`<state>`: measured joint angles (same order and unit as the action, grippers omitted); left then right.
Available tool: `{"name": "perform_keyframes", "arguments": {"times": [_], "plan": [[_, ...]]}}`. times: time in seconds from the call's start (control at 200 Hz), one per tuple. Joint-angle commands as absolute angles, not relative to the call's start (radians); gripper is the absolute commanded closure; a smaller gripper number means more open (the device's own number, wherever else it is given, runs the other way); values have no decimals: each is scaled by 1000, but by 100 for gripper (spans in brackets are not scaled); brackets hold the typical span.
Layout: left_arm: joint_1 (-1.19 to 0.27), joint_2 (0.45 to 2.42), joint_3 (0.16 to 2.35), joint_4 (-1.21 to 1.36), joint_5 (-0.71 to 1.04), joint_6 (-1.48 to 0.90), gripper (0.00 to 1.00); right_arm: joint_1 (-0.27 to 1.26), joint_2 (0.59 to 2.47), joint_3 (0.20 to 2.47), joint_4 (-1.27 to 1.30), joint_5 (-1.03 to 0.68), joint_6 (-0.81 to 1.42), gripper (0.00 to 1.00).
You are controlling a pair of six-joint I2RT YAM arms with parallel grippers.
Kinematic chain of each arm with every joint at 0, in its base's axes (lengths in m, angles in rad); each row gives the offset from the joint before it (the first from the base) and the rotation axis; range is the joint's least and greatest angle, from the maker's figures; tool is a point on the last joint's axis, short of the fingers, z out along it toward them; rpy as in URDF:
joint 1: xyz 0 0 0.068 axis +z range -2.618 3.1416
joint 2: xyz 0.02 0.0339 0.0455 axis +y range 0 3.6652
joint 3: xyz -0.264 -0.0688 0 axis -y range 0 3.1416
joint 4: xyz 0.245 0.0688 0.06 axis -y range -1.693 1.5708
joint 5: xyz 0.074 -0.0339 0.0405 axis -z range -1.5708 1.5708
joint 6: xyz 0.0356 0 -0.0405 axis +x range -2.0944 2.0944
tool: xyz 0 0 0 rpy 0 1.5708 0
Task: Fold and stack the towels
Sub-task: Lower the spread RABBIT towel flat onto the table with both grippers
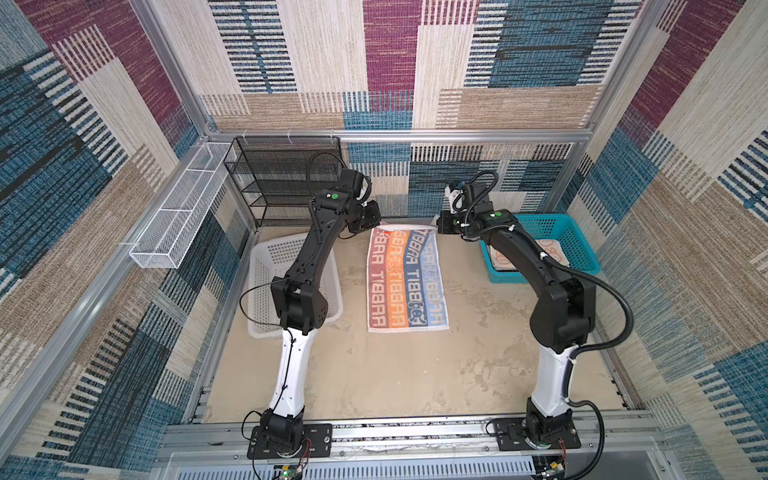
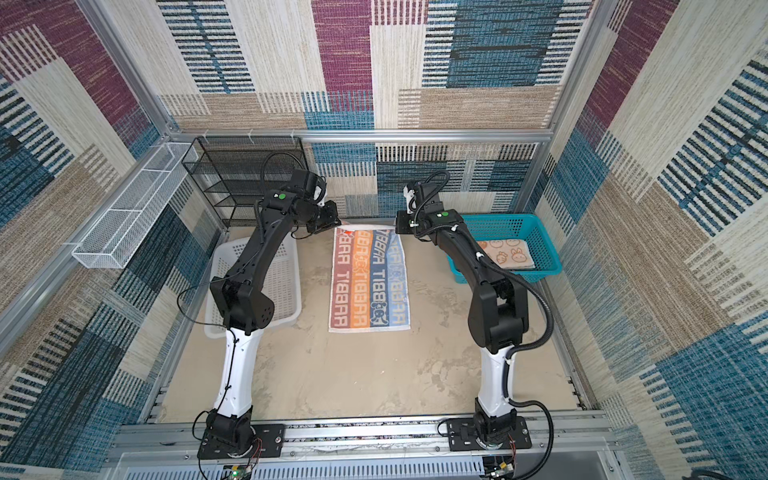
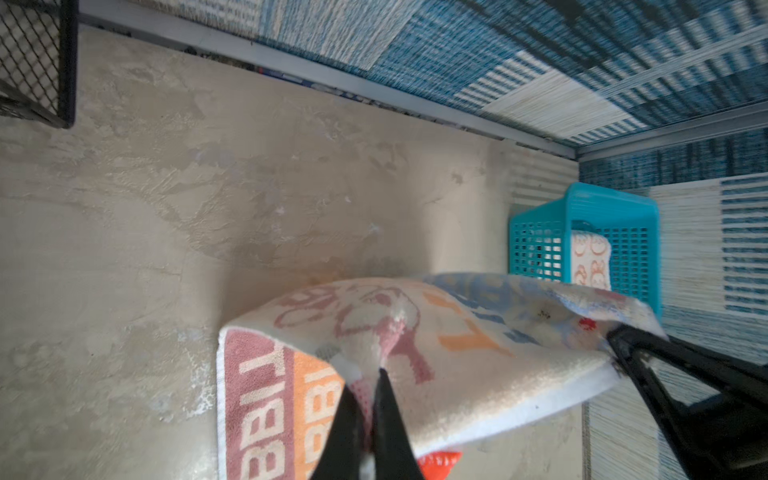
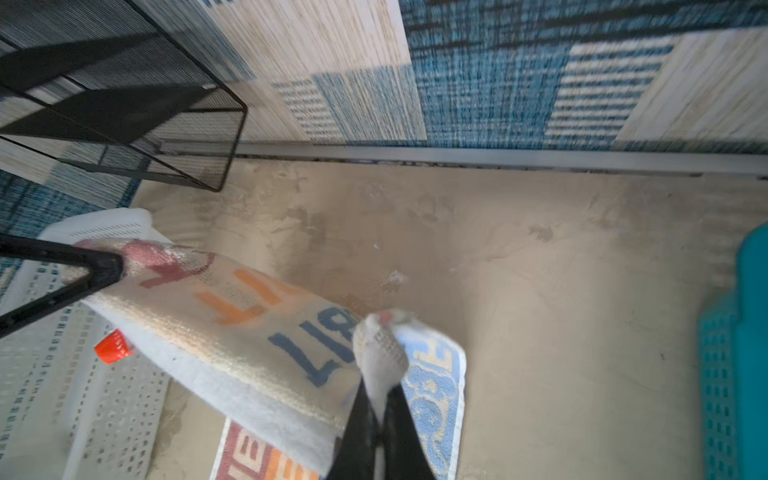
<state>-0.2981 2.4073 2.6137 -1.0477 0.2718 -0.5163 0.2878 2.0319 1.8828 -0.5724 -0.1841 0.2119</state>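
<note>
The towel with RABBIT lettering (image 1: 407, 282) (image 2: 370, 282) lies spread out in the middle of the table, printed side up. Its far edge is lifted and curls over, showing the pale underside (image 3: 478, 365) (image 4: 232, 332). My left gripper (image 3: 368, 388) (image 1: 376, 226) is shut on the far left corner. My right gripper (image 4: 378, 388) (image 1: 439, 225) is shut on the far right corner. A second towel with orange rabbits (image 2: 509, 253) (image 3: 590, 257) lies folded in the teal basket (image 2: 536, 232), partly hidden by the right arm.
A white basket (image 1: 266, 266) (image 4: 83, 374) stands left of the towel under the left arm. A black mesh rack (image 1: 282, 178) (image 3: 37, 62) fills the back left corner. A white wire tray (image 1: 174, 224) hangs on the left wall. A small red-orange piece (image 4: 110, 347) shows beneath the lifted edge.
</note>
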Motion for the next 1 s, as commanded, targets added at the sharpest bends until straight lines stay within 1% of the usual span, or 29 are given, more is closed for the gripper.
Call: {"name": "perform_keyframes", "arguments": {"times": [0.0, 0.08, 0.255, 0.461, 0.636, 0.691, 0.836, 0.896, 0.997], "plan": [[-281, 2409, 2567, -1100, 133, -453, 100, 273, 2068, 1889, -578, -112, 188, 100], [-283, 2377, 2478, -1100, 111, -438, 100, 272, 2056, 1823, -549, -145, 192, 100], [-309, 2283, 2246, -1100, 100, -416, 100, 273, 1977, 1606, -462, -188, 223, 100], [-335, 2186, 1948, -1058, 114, -414, 100, 281, 1858, 1291, -343, -268, 278, 100], [-352, 2100, 1771, -1015, 90, -419, 100, 303, 1799, 1118, -289, -272, 301, 94], [-358, 2086, 1738, -1006, 90, -422, 100, 312, 1783, 1072, -275, -280, 310, 90], [-381, 2074, 1700, -994, 93, -421, 100, 339, 1761, 1014, -262, -279, 322, 82], [-395, 2075, 1692, -995, 81, -418, 100, 348, 1753, 1005, -265, -279, 322, 74], [-406, 2081, 1686, -994, 86, -416, 100, 353, 1724, 992, -269, -283, 328, 73]]}}
